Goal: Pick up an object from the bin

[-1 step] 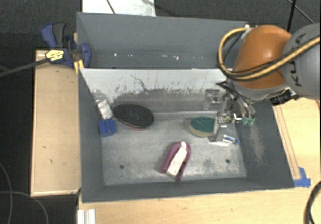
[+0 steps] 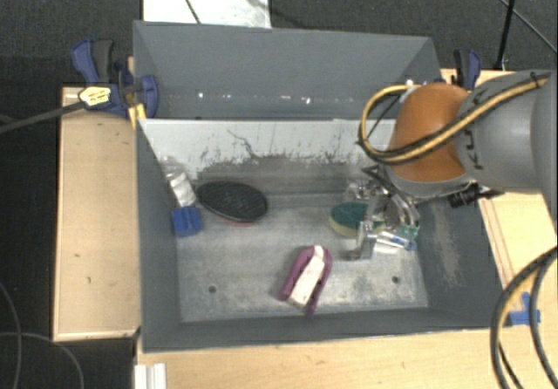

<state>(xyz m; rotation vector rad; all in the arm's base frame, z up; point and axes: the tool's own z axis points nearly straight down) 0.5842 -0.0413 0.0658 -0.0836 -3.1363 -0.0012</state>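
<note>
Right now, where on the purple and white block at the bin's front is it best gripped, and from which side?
Probably at its middle, across the narrow width, coming straight down from above. The purple and white block lies flat and long, slanted on the bin floor, with bare floor along both long sides and nothing touching it.

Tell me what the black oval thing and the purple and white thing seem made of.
The black oval thing looks like matte rubber or plastic: dark, no shine, with a finely patterned top. The purple and white thing is probably smooth plastic, judging by its even colours and rounded edges; I cannot be sure.
</note>
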